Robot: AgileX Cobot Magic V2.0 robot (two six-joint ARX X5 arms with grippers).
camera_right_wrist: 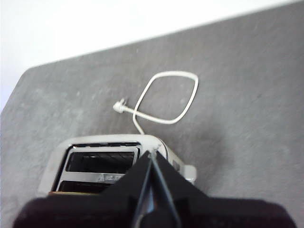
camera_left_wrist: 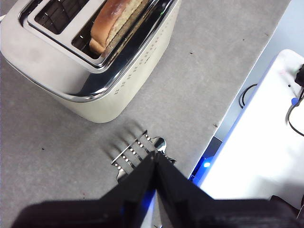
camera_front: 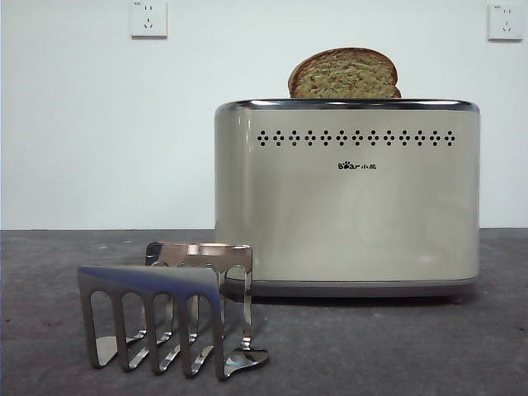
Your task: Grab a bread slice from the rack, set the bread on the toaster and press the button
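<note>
The bread (camera_front: 344,74) sits upright in a toaster (camera_front: 346,206) slot, its rounded brown top poking out above the chrome rim. From the left wrist view it's in the slot nearer the holed side, and the other slot looks bare. The rack (camera_front: 169,309) stands on the gray counter (camera_front: 396,346) in front of the toaster's left end, close by but not touching, with nothing in its dividers.

Neither arm shows up in the front view. The left claw (camera_left_wrist: 155,161) hangs above the rack, jaws clenched together with nothing between them. The right claw (camera_right_wrist: 152,164) hovers over the toaster's end, jaws also pressed shut and holding nothing. Past the toaster, the right wrist view shows a white cord (camera_right_wrist: 164,97) looped on the counter with its plug lying loose. Two wall sockets (camera_front: 148,18) sit up on the white wall behind.
</note>
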